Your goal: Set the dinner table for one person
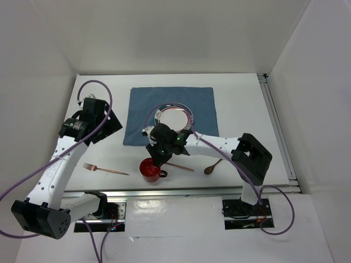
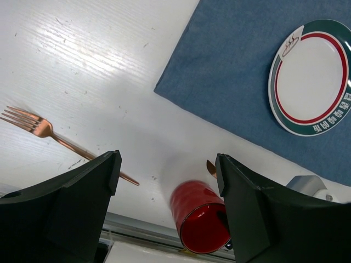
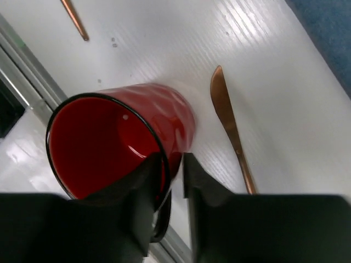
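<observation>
A red mug [image 1: 149, 169] stands on the dinner table [image 1: 247, 109] near its front rail, close beside a copper knife [image 1: 178, 166]. My right gripper [image 1: 158, 163] reaches down onto the mug's right side. In the right wrist view its fingers [image 3: 145, 181] straddle the mug [image 3: 120, 137] rim, one inside and one outside, closed on the wall just above the black handle [image 3: 162, 219]. My left gripper [image 1: 107, 123] hovers open and empty over the table left of the placemat; in its own view the mug [image 2: 200, 219] shows blurred between its fingers.
A blue placemat [image 1: 142, 109] carries a white plate [image 1: 174, 116] with a green and red rim. A copper fork [image 1: 104, 169] lies left of the mug and a spoon [image 1: 212, 167] right of the knife. The metal rail [image 1: 192, 190] runs right in front of the mug.
</observation>
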Available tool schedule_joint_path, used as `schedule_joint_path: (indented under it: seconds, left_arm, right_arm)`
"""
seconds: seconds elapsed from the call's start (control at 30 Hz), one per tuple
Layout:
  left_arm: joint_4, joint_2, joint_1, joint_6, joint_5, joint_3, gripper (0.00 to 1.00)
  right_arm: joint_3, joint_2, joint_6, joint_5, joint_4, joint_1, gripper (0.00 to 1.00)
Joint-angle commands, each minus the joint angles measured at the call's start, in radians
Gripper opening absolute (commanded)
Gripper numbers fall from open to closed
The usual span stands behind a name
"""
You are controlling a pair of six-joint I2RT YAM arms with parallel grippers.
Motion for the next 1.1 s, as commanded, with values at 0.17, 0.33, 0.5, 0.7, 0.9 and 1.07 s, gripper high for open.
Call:
schedule_joint_path:
  seconds: [0.17,0.33,0.5,0.7,0.9,1.07]
  left_arm:
    - [0.010,-0.019,0.005,-0.014,0.000,0.007,0.87]
    - [0.031,-0.019,0.005,-0.003,0.012,0.016,0.87]
    - [0.040,0.001,0.005,-0.044,0.087,-0.053,0.87]
    - [0.040,0.034,0.005,-0.117,0.201,-0.171,0.85]
    - [0.039,0.011,0.005,-0.138,0.212,-0.237,0.85]
    - [0.008,0.001,0.005,-0.167,0.178,-0.277,0.86]
  right_arm:
    - [0.067,-0.042,0.002,0.131,-0.027,0.014,0.00]
    - [0.193,-0.080,0.022,0.192,-0.123,-0.074,0.00]
    - [0.406,-0.012,0.101,0.299,-0.245,-0.342,0.00]
    - [0.650,0.183,0.152,0.273,-0.272,-0.638,0.00]
    - [0.846,0.389,0.180,0.255,-0.285,-0.773,0.00]
    - [0.985,0.538,0.212,0.257,-0.298,-0.830,0.00]
